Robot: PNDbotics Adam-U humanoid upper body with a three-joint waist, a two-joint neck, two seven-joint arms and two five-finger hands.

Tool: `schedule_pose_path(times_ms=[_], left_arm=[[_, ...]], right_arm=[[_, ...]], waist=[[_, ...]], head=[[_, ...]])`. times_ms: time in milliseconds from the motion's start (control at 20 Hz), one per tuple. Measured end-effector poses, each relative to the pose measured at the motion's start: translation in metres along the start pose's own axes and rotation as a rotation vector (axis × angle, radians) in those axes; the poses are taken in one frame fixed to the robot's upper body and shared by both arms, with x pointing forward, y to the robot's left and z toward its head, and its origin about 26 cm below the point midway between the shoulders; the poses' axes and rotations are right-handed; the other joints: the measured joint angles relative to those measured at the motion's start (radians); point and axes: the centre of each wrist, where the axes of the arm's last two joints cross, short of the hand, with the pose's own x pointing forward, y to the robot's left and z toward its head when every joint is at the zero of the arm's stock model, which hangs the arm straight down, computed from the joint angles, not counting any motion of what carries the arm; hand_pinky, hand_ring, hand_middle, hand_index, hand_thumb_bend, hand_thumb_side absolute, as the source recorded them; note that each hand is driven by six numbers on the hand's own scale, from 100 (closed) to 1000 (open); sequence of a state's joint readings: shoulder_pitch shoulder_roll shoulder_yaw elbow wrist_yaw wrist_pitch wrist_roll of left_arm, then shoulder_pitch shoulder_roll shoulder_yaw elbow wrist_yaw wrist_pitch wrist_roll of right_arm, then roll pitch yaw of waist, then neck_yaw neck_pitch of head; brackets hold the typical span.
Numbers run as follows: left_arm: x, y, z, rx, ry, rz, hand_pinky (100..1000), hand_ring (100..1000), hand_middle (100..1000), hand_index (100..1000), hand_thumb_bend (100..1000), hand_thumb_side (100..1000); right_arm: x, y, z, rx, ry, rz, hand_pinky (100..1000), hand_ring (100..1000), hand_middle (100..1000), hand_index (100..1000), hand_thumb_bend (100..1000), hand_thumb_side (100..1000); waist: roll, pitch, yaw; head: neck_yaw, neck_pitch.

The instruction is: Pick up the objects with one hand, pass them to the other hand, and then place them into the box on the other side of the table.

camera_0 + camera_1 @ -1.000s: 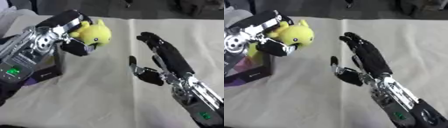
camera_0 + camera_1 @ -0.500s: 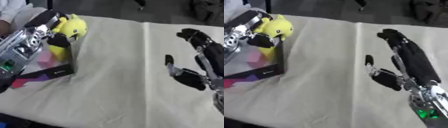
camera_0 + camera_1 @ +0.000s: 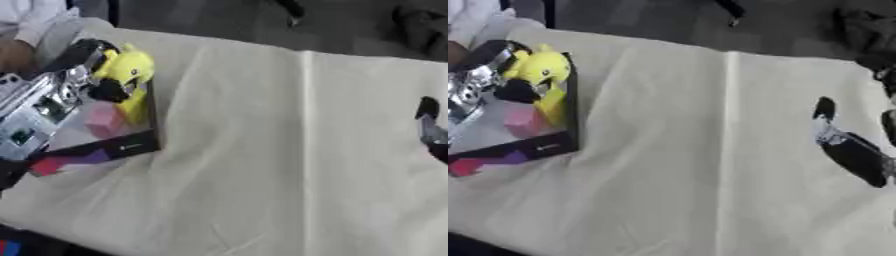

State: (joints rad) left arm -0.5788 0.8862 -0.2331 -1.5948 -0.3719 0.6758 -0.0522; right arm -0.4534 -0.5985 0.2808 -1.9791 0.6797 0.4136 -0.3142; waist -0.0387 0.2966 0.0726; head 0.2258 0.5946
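Left eye view has the left hand [image 3: 83, 80] at the far left, its fingers curled round a yellow toy [image 3: 128, 70] held over the open box [image 3: 131, 145], just above a pink block [image 3: 105, 120] that lies inside. To the right stretches the cream cloth [image 3: 280, 150] of the table. At the right edge the right hand [image 3: 846, 147] hangs with thumb and fingers spread, well apart from the toy.
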Motion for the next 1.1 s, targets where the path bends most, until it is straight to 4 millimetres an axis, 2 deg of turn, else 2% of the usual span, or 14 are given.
schedule_pose_path(times_ms=[150, 250, 350, 400, 500, 600, 650, 750, 800, 950, 1000, 1050, 1100], left_arm=[[-0.013, -0.001, -0.003, 0.015, 0.047, -0.005, 753, 603, 417, 589, 100, 100], [-0.020, -0.001, -0.004, 0.016, 0.069, -0.008, 781, 649, 505, 685, 185, 100], [-0.025, -0.002, -0.005, 0.013, 0.088, -0.015, 840, 749, 621, 785, 245, 100], [-0.027, -0.003, -0.005, 0.007, 0.098, -0.021, 869, 798, 671, 824, 322, 124], [-0.032, -0.005, -0.006, -0.013, 0.119, -0.041, 906, 849, 714, 860, 484, 381], [-0.036, -0.006, -0.007, -0.040, 0.141, -0.064, 959, 886, 748, 897, 681, 501], [-0.037, -0.006, -0.008, -0.050, 0.151, -0.081, 973, 897, 756, 906, 707, 507], [-0.039, -0.005, -0.009, -0.063, 0.167, -0.115, 985, 906, 764, 912, 723, 521], [-0.040, -0.005, -0.009, -0.071, 0.173, -0.131, 985, 906, 763, 912, 710, 549], [-0.042, -0.003, -0.010, -0.099, 0.178, -0.154, 986, 901, 758, 907, 689, 548], [-0.042, -0.002, -0.010, -0.104, 0.179, -0.157, 986, 901, 758, 907, 689, 548], [-0.043, 0.000, -0.011, -0.106, 0.180, -0.158, 981, 890, 747, 899, 639, 545], [-0.042, 0.002, -0.010, -0.103, 0.181, -0.155, 976, 882, 741, 894, 594, 551]], right_arm=[[-0.006, -0.003, 0.000, -0.038, 0.027, 0.008, 811, 785, 882, 878, 167, 444], [-0.009, -0.005, 0.000, -0.055, 0.040, 0.011, 810, 783, 881, 878, 166, 444], [-0.011, -0.006, 0.000, -0.067, 0.049, 0.015, 809, 782, 880, 877, 165, 445], [-0.012, -0.007, 0.000, -0.073, 0.052, 0.017, 809, 781, 880, 877, 164, 447], [-0.012, -0.007, 0.000, -0.079, 0.057, 0.016, 808, 781, 880, 878, 163, 449], [-0.013, -0.008, 0.000, -0.086, 0.062, 0.016, 808, 780, 880, 878, 162, 450], [-0.013, -0.008, 0.000, -0.086, 0.064, 0.016, 808, 780, 880, 878, 160, 452], [-0.014, -0.007, 0.000, -0.088, 0.064, 0.016, 808, 780, 880, 878, 161, 450], [-0.014, -0.007, 0.001, -0.088, 0.065, 0.016, 808, 779, 880, 878, 161, 450], [-0.015, -0.008, 0.000, -0.097, 0.068, 0.017, 808, 779, 879, 877, 160, 450], [-0.015, -0.008, 0.000, -0.098, 0.069, 0.017, 807, 778, 881, 878, 114, 461], [-0.015, -0.008, 0.000, -0.100, 0.070, 0.017, 806, 778, 880, 877, 159, 448], [-0.015, -0.008, 0.000, -0.103, 0.071, 0.017, 805, 777, 880, 877, 158, 447]], waist=[[-0.001, 0.002, -0.001], [-0.002, 0.003, -0.001], [-0.004, 0.005, -0.001], [-0.005, 0.005, -0.001], [-0.005, 0.006, -0.001], [-0.005, 0.006, -0.001], [-0.005, 0.006, -0.001], [-0.005, 0.006, -0.002], [-0.005, 0.006, -0.002], [-0.002, 0.006, -0.004], [-0.001, 0.006, -0.004], [0.000, 0.006, -0.004], [0.001, 0.006, -0.004]], head=[[0.006, -0.004], [0.010, -0.005], [0.013, -0.007], [0.015, -0.008], [0.019, -0.008], [0.020, -0.007], [0.020, -0.007], [0.020, -0.007], [0.020, -0.007], [0.020, -0.007], [0.020, -0.007], [0.020, -0.006], [0.019, -0.006]])
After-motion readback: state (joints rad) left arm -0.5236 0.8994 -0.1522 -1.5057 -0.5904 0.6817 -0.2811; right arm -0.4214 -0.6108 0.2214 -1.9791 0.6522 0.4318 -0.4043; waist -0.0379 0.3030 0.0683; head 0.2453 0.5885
